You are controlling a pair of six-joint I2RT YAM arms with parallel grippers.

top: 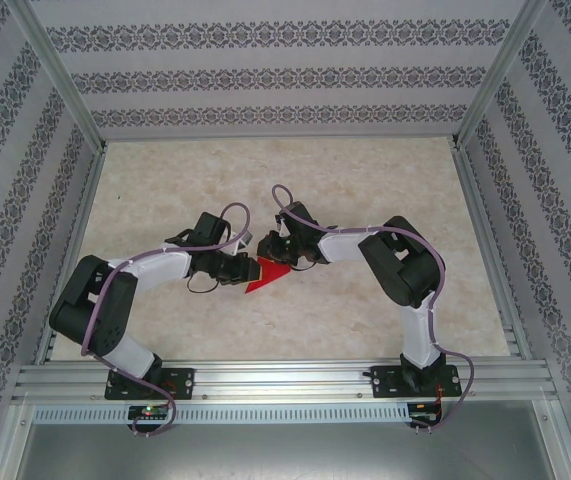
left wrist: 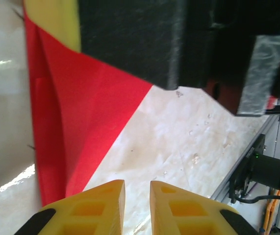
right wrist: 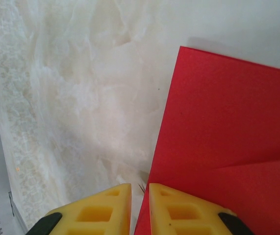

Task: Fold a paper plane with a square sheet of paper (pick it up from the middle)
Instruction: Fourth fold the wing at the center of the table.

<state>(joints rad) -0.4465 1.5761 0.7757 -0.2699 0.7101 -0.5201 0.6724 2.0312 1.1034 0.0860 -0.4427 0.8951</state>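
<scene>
The red square sheet of paper (top: 263,277) lies mid-table, folded into a pointed shape with a crease (left wrist: 81,107). In the right wrist view it fills the right side (right wrist: 228,122) and casts a thin shadow, so it sits slightly off the table. My right gripper (top: 283,255) is at its far end. Its jaws (right wrist: 140,191) stand nearly together, and the paper's edge runs in between them. My left gripper (top: 249,268) is at the paper's left side. Its fingertips (left wrist: 137,188) stand a narrow gap apart over bare table, just beside the paper.
The marble-look table (top: 365,180) is walled in by patterned panels and metal posts. An aluminium rail (top: 285,378) carrying both arm bases runs along the near edge. The right gripper's black body (left wrist: 130,39) sits just beyond the left fingertips.
</scene>
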